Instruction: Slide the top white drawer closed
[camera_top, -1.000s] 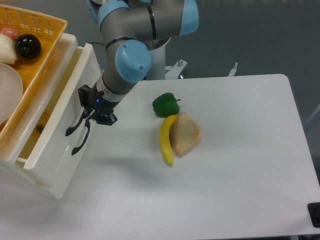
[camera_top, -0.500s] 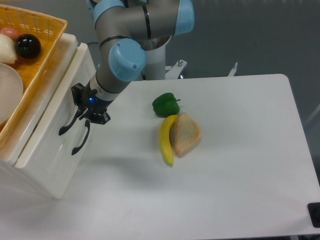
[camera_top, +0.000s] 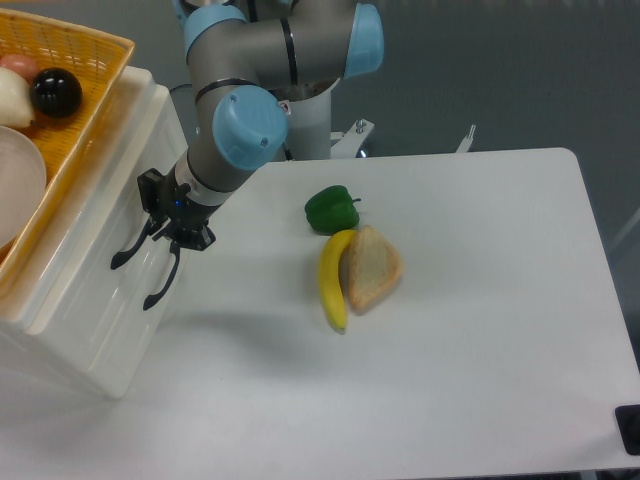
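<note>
**Top drawer near flush, hand at its front**

Top white drawer (camera_top: 95, 235) sits at frame left, uppermost in the white cabinet; front face looks about level w/ the cabinet body, no open gap visible from this angle. Its curved black handle (camera_top: 127, 250) sticks out from the front. Just below/right is a second black handle (camera_top: 160, 285) belonging to the lower drawer front (camera_top: 120, 330).

Hand (camera_top: 172, 235) is at the drawer front, right beside the upper handle, fingers pointing toward the white face. Too dark and small to read finger spread; cannot tell if it's open or closed, or whether it grips anything. Looks to be touching or nearly touching the front, but contact not certain. Arm (camera_top: 245, 125) reaches down from the upper middle, grey tube w/ light-blue joint caps, crossing over the cabinet's right edge.

Orange woven basket (camera_top: 75, 120) rests on top of the cabinet, upper left. Inside: black ball (camera_top: 55, 92), part of a white bowl (camera_top: 18, 185), plus pale and reddish items at the edge, partly cut off.

On the white tabletop (camera_top: 470, 350), well apart from the drawer: green pepper (camera_top: 331, 209), yellow banana (camera_top: 332, 278) and a bread piece (camera_top: 372, 267). Banana touches the bread along its left side; pepper sits just above both. Nothing lies betw. these and the drawer front. Small dark object (camera_top: 630, 428) at the lower right edge, cut off.
</note>
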